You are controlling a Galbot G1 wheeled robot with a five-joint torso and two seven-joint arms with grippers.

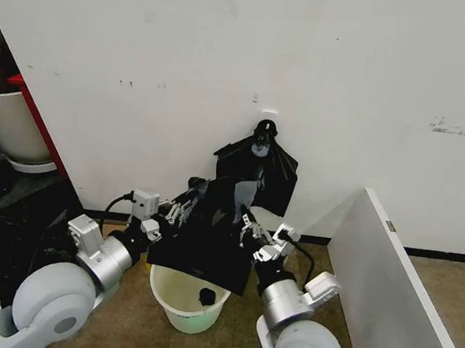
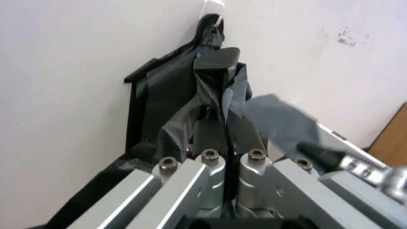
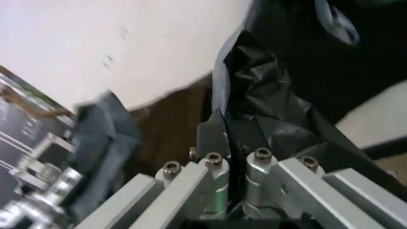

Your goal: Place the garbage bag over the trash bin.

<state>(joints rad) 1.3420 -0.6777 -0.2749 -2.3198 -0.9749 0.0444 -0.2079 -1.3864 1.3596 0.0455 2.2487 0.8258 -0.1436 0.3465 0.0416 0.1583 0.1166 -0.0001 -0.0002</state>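
The garbage bag (image 1: 208,243) hangs as a glossy black sheet stretched between both grippers, just above the cream-white trash bin (image 1: 170,297) on the floor. The sheet covers the far part of the bin's rim. My left gripper (image 1: 180,210) is shut on the bag's left edge. In the left wrist view the gripper (image 2: 226,129) pinches crinkled black plastic (image 2: 219,78). My right gripper (image 1: 252,227) is shut on the right edge, and the right wrist view shows that gripper (image 3: 229,140) clamped on bag folds (image 3: 267,109).
A bunch of black bags (image 1: 259,164) hangs from a wall hook behind the bin. A white tub with a red edge (image 1: 7,123) stands at the far left. A white panel (image 1: 395,293) slants along the right. A small dark piece (image 1: 208,295) lies inside the bin.
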